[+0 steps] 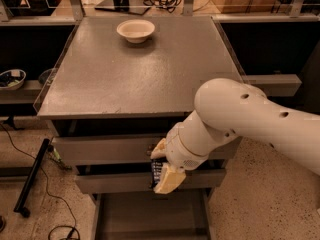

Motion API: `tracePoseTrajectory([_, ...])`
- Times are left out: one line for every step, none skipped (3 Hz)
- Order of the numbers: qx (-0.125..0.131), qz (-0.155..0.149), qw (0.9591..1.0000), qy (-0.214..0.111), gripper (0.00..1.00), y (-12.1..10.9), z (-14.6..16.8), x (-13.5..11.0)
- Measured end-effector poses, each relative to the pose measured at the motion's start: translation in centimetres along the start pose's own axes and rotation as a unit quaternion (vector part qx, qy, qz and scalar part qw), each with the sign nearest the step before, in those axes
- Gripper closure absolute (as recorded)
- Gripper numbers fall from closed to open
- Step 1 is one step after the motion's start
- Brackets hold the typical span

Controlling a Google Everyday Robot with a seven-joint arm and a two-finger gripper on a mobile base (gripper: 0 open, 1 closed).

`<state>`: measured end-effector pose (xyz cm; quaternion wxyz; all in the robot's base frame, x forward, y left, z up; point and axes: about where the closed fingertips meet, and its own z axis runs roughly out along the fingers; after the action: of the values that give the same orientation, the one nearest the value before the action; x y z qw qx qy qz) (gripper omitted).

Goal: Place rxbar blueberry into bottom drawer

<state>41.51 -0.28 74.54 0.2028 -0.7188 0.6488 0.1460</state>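
1. Spotting the rxbar blueberry (156, 172) right above the bottom drawer (150, 216), hanging in front of the middle drawer front (110, 182) and not yet down in the tray.
2. Clamped on the bar from two sides by the gripper (164, 166), with cream fingers (170, 180) pressed against the wrapper, well clear of the bottom drawer's grey floor.
3. Reading as light and thin, most likely: a slightly bendy bar inside a slick wrapper, prone to sliding out of a loose pinch, though hardly fragile.
4. Best held across the flat faces near the middle, by the look of it. Pinching a sealed end risks crinkling the wrapper and losing the bar.
5. Showing only a narrow strip here: dark navy-black wrapper, a few pale flecks of lettering, standing roughly on end above the bottom drawer, with the rest hidden behind the fingers.
6. Noting the bottom drawer pulled out, a wide shallow grey tray with side walls, directly under the bar.
7. Catching a white bowl (135, 30) far above and behind the bottom drawer, on the cabinet top (140, 76), no part of this job.
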Motion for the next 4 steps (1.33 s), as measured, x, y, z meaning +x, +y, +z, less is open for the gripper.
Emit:
tracePoseTrajectory([0.001, 0.004, 0.9999, -0.009, 1.0, 0.2, 0.9, 0.1])
tracePoseTrajectory([0.005, 0.007, 0.9996, -0.027, 1.0, 0.1, 3.5, 0.1])
tracePoseTrajectory([0.023, 0.017, 0.9983, -0.051, 1.0, -0.6, 6.0, 0.5])
tracePoseTrajectory([0.039, 0.032, 0.996, -0.073, 1.0, -0.9, 8.0, 1.0])
